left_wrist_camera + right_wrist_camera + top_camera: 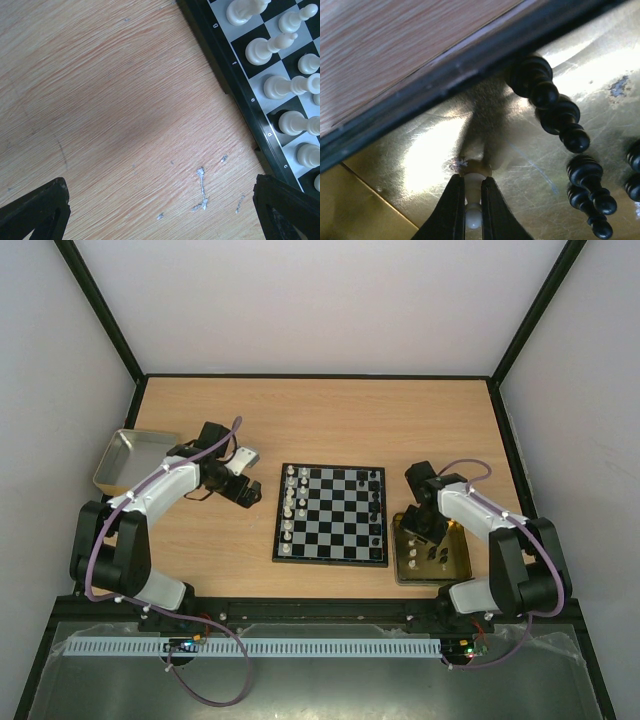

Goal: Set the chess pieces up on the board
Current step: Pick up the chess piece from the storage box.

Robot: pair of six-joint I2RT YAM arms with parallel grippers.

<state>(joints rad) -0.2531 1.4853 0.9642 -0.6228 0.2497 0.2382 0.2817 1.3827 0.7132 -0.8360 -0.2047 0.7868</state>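
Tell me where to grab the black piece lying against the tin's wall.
Grip the black piece at its narrow waist, between wide base and round head. Come from above, closing across its length: it lies on its side in the tin, base toward the wall, head seemingly touching a second black piece, so only its long sides look free.

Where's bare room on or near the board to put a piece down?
The board's middle columns are bare, and so is the table beyond its far edge. Crowded: white pieces line its left columns, black pieces its right edge, and the gold tin holds more.
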